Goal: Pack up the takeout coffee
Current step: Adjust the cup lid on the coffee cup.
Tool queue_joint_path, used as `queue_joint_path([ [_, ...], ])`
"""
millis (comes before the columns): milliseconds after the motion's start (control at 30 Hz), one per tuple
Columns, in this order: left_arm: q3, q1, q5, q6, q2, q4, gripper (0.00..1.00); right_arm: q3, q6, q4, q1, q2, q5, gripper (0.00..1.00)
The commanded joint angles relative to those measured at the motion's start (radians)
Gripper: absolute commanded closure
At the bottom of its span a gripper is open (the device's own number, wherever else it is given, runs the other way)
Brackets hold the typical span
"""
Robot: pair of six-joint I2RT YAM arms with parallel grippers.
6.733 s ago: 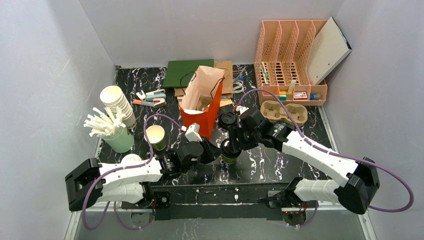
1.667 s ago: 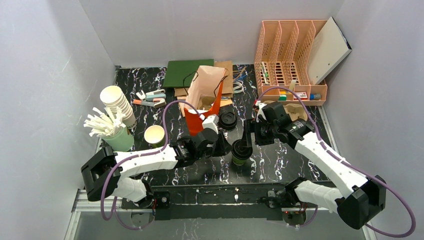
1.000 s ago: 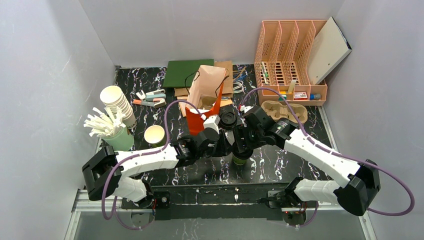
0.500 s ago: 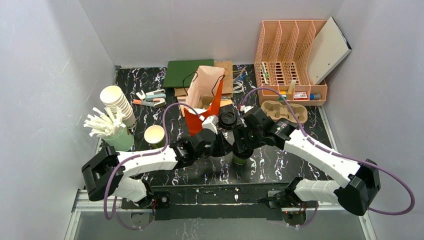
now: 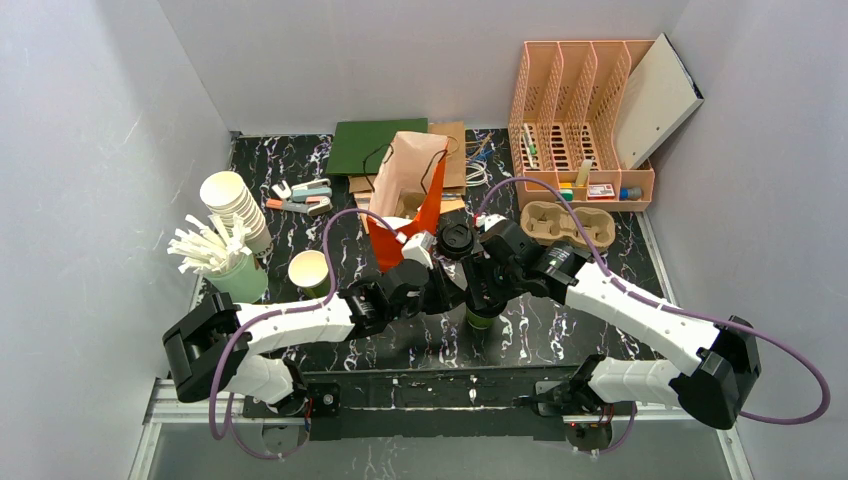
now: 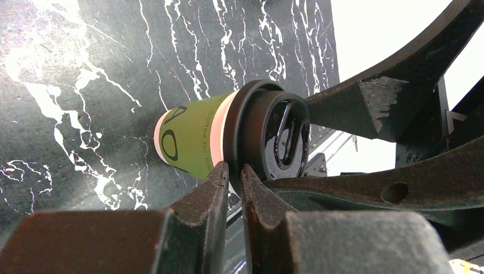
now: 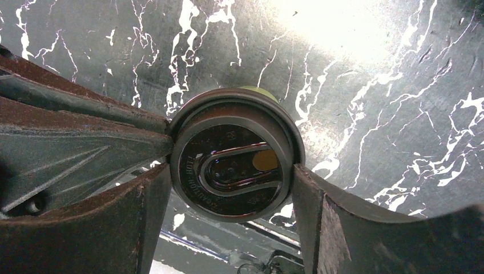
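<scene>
Black marble-patterned tabletop (image 5: 560, 335) with white veins carries the takeout coffee (image 5: 482, 319), a small green paper cup capped with a round black plastic lid; it stands upright near the front middle, between the two arms. The right gripper (image 7: 231, 162) reaches down over it, its dark fingers spread wide and pressed against opposite sides of the lid's rim, so it has hold of the cup at the lid. The left gripper (image 6: 232, 171) comes in from the side with its fingers drawn almost together, only a thin slit between them, tips right at the lid's edge; whether they pinch that edge I cannot tell. Behind the cup stands an open orange paper bag (image 5: 388, 252); a loose black plastic lid (image 5: 457, 240) lies just beside it.
</scene>
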Motion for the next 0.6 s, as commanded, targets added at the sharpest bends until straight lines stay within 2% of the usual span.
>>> queue_joint_path([
  [0,-0.050,0.001,-0.025,-0.004,0.029,-0.058,0.90,-0.053,0.024,-0.021,0.027,0.040,-0.028,0.18],
  [233,-0.077,0.001,-0.010,-0.019,0.049,-0.028,0.91,-0.081,0.029,-0.005,0.034,0.045,-0.020,0.19],
  [567,-0.077,0.001,-0.040,-0.008,0.038,-0.089,0.92,-0.108,0.041,0.001,0.050,0.057,0.000,0.18],
])
